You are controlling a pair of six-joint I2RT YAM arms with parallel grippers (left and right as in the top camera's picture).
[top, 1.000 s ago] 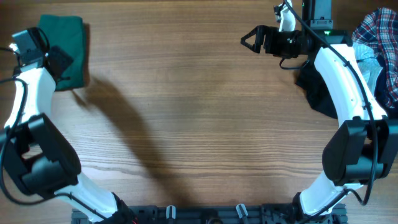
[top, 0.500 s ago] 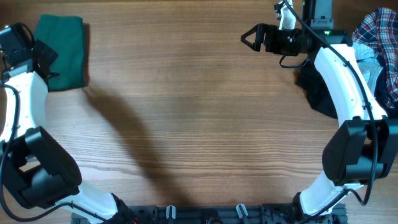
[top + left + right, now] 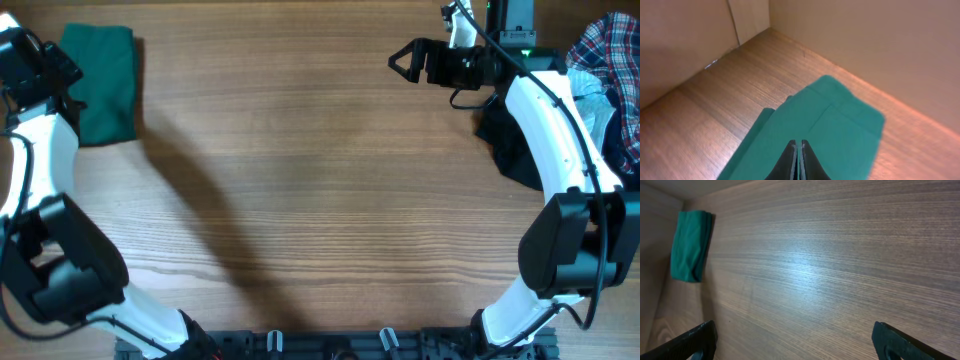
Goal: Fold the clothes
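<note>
- Clothes check: the green garment (image 3: 830,130) is lying folded directly beneath my left pincer (image 3: 797,146), whose fingertips are pressing together on nothing, well above the cloth.
- My right pincer (image 3: 397,62) is hanging with jaws wide apart, empty, facing bare table (image 3: 320,200). The plaid shirt (image 3: 605,50), black garment (image 3: 505,140) and white piece (image 3: 590,97) are lying bunched behind it, along its arm.
- Judging the green garment finished; the next one is due.
- Am planning to swing the right pincer back, pinch one edge of the black garment alone, and drag it flat onto the open wood ahead before folding.
- Am planning to lift the left pincer straight up, so the fold beneath is not getting dragged.
</note>
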